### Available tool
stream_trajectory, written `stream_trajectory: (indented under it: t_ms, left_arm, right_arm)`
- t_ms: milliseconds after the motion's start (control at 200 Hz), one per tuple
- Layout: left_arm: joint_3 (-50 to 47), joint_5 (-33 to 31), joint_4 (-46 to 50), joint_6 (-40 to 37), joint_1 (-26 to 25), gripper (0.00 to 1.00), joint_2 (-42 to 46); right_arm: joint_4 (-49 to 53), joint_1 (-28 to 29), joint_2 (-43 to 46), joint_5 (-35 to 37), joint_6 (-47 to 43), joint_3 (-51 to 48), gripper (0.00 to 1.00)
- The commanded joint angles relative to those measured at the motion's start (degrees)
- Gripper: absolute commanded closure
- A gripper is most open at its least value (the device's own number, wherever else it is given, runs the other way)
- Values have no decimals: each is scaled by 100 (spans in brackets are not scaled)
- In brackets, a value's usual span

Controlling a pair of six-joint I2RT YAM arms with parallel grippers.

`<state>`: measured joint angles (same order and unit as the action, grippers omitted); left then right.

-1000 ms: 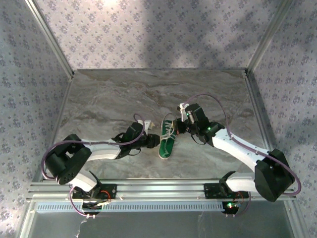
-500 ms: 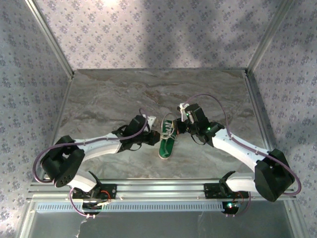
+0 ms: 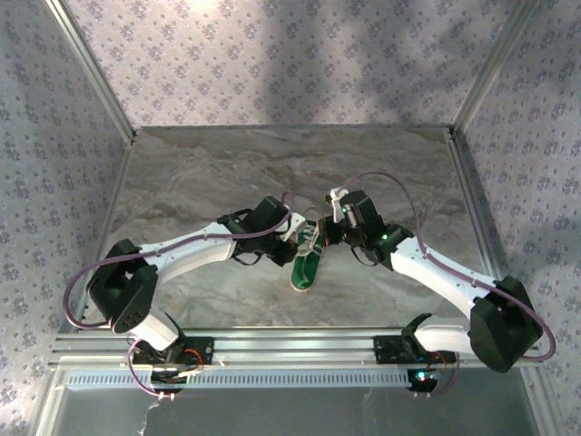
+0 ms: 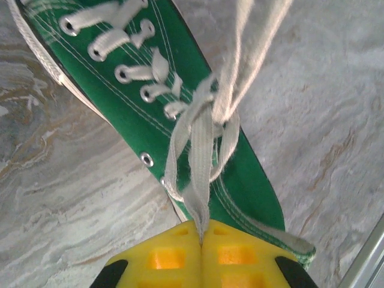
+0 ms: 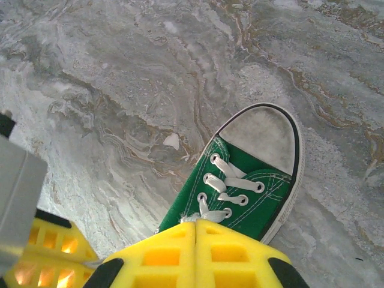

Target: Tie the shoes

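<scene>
The shoe (image 3: 304, 270) lies near the middle of the table (image 3: 200, 173), between the two arms, with its heel opening toward the bases and its toe cap (image 5: 264, 135) pointing away. The left gripper (image 4: 201, 231) has its fingers pressed together on the laces (image 4: 201, 150): a flat doubled strand runs from the crossing over the upper eyelets straight down into the seam between the fingers. The right gripper (image 5: 196, 231) is likewise closed just above the top eyelets, with a wisp of lace at its seam. In the left wrist view two more strands climb tautly out of the top of the frame toward it, so it too seems to be pinching lace. The step in hand looks like drawing the crossing snug. To do it well, the grippers should pull apart evenly and low, roughly across the shoe, so the knot seats down on the eyelets rather than riding up. The shoe looks light and nothing pins it, so a lopsided tug would likely drag or twist it instead of tightening. Both grips must hold firm, since flat lace can slip out. Against a second ago, the left arm has stretched out: its gripper, still beside the shoe's near left flank, has tilted and now sits higher, close to the right gripper. The right arm and the shoe are about where they were.
</scene>
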<state>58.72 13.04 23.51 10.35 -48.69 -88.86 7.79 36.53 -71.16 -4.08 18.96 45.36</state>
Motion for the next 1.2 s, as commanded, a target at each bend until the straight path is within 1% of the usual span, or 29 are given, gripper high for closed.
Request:
stream_trajectory:
  t_ms: [0,255,395,605,705,770,899,1004,1194]
  left_arm:
    - [237,-96,653,-498,-83,100,-53]
    - [313,-511,942,-800,-80,100,-88]
    - [401,-677,995,-862,-80,100,-209]
    - [406,-595,721,-856,-34,100,-266]
    - [293,-364,472,-821,127,100,-212]
    - [263,-311,418,-838,228,100,-172]
    - [287,-294,524,-1046,336,100,-148]
    - [363,-334,726,-1277,342,100,-251]
    - [456,-487,948,-1441,337,100,-389]
  right_arm:
    - [150,45,129,186,-94,34,100]
    - [288,43,181,483,-111,34,100]
    - [295,45,190,481,-97,33,100]
    - [114,71,221,164,-187,-2,100]
    - [-73,87,310,-80,-230,-68,100]
    - [-91,82,380,11,-209,-83,100]
    - [205,64,369,452,-198,-3,100]
    - [240,50,348,491,-192,-19,100]
    - [236,60,322,468,-210,-4,100]
